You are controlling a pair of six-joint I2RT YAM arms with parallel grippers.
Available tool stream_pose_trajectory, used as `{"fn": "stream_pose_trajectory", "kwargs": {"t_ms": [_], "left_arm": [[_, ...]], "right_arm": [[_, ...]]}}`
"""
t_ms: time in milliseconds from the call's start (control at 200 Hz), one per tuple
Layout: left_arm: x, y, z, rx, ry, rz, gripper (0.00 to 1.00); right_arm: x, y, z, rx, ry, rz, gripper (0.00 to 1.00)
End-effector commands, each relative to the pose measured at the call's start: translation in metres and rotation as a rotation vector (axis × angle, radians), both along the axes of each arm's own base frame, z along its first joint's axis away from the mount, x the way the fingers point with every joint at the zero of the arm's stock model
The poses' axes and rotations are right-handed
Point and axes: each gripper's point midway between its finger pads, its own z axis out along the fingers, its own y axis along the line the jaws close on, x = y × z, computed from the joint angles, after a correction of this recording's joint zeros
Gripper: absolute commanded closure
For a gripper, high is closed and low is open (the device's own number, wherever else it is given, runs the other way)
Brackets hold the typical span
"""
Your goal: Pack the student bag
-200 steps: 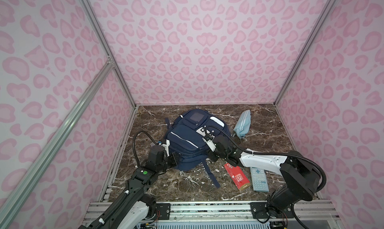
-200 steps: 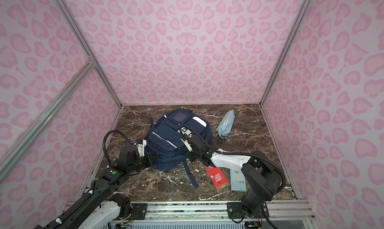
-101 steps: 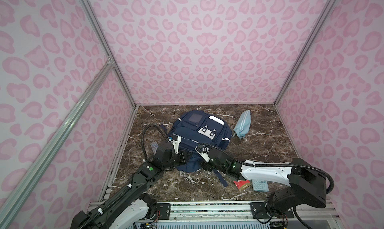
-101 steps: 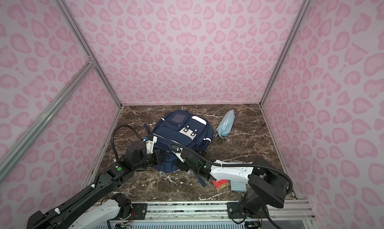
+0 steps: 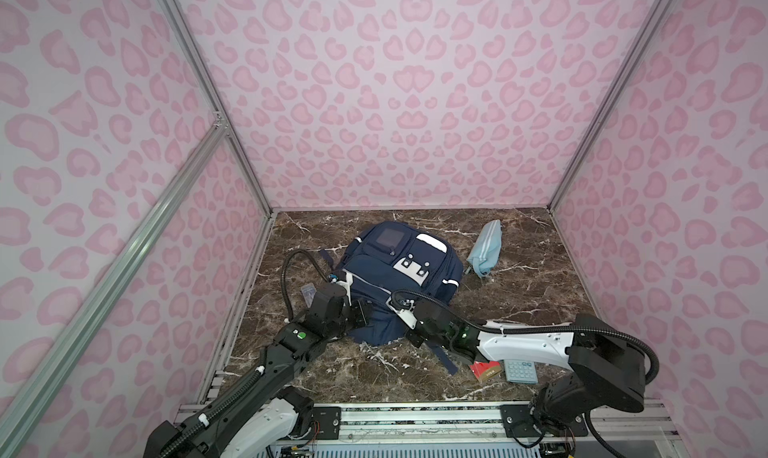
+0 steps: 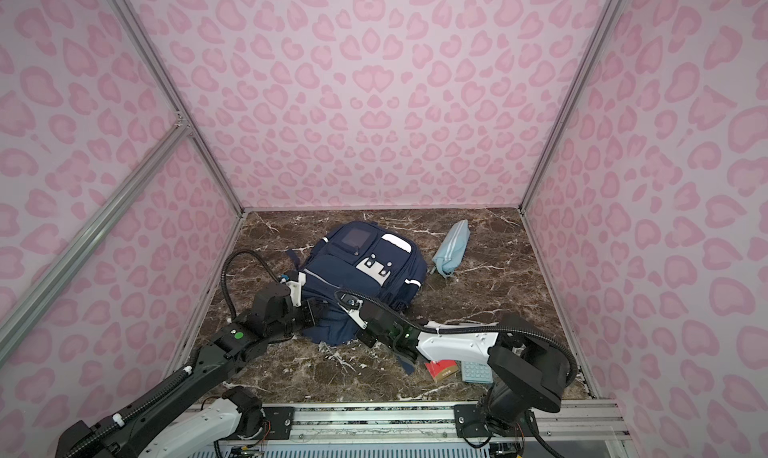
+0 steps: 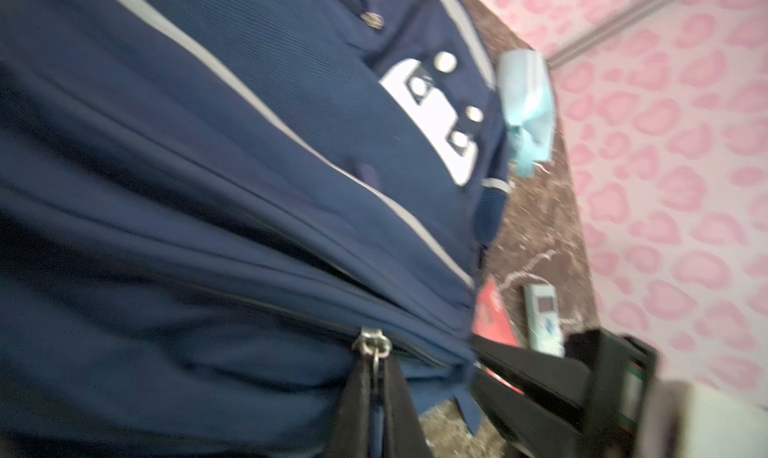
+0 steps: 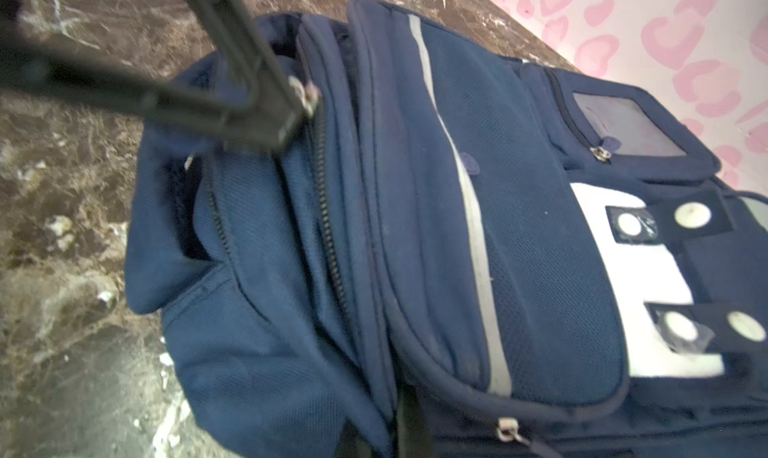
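Early yet | student bag (image 5: 399,269) lies flat on the worktop (image 5: 540,294), middle toward the back edge | my left hand (image 7: 376,364) is clenched on its zipper pull (image 7: 371,344) | my right hand (image 5: 411,337) seems pinched shut on the bag's near fabric | pouch (image 5: 485,250) by the back right corner, red booklet (image 5: 486,370) and calculator (image 5: 520,370) near the front edge, not yet packed.

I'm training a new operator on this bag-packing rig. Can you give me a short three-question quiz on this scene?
1. True or false: the blue pouch lies on the table, outside the backpack.
2. The left claw is shut on: A a strap, B a zipper pull, C a handle.
3. Which two things lie by the right arm?
Key: 1 true. 2 B. 3 the red booklet and the calculator.
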Motion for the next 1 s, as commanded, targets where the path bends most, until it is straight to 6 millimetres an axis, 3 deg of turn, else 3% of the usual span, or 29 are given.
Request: {"fn": "stream_pose_trajectory", "kwargs": {"t_ms": [0,150,305,430,550,820,995], "left_arm": [[0.010,0.040,-0.013,0.120,-0.011,0.135,0.96],[0.018,0.068,-0.017,0.205,-0.029,0.224,0.96],[0.010,0.046,-0.009,0.092,-0.030,0.135,0.97],[-0.005,0.011,0.010,-0.101,-0.041,0.008,0.96],[-0.021,-0.022,0.025,-0.204,-0.055,-0.100,0.97],[-0.029,-0.062,0.050,-0.220,-0.086,-0.233,0.97],[-0.034,-0.089,0.062,-0.255,-0.087,-0.312,0.97]], "right_arm": [[0.011,-0.025,-0.001,-0.028,-0.023,-0.085,1.00],[0.022,-0.058,-0.007,-0.060,-0.023,-0.149,1.00],[0.049,-0.104,-0.022,-0.083,0.042,-0.319,1.00],[0.062,-0.118,-0.014,0.003,0.066,-0.419,0.66],[0.060,-0.109,-0.005,0.047,0.103,-0.394,0.57],[0.013,-0.060,0.068,0.240,-0.056,-0.103,0.34],[0.008,-0.038,0.069,0.188,-0.051,-0.033,0.33]]}}
